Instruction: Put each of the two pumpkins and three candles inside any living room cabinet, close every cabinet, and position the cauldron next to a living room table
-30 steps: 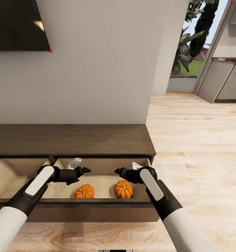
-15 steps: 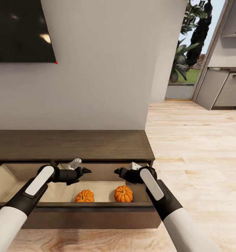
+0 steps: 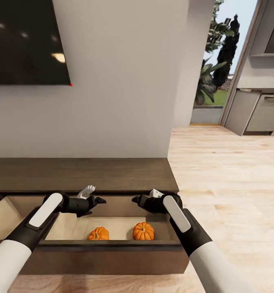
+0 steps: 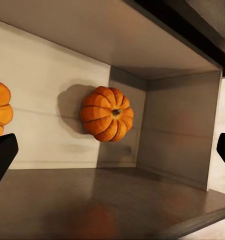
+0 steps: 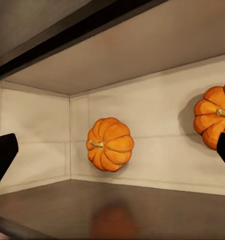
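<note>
Going left to right: the left gripper (image 3: 101, 200) hangs over the open drawer of the cabinet (image 3: 80, 175). Its fingers are spread apart and hold nothing. The first pumpkin (image 3: 98, 234) sits on the pale drawer floor at about 6 o'clock from this claw, close below it. The second pumpkin (image 3: 143, 231) sits just beside the first, at about 6 o'clock from the right gripper (image 3: 135, 199). That claw is spread apart too, and empty. Both pumpkins are already inside. The drawer front lies long from side to side, below both claws, at 6 o'clock. I think pushing it shut comes next, and both arms look equally near.
</note>
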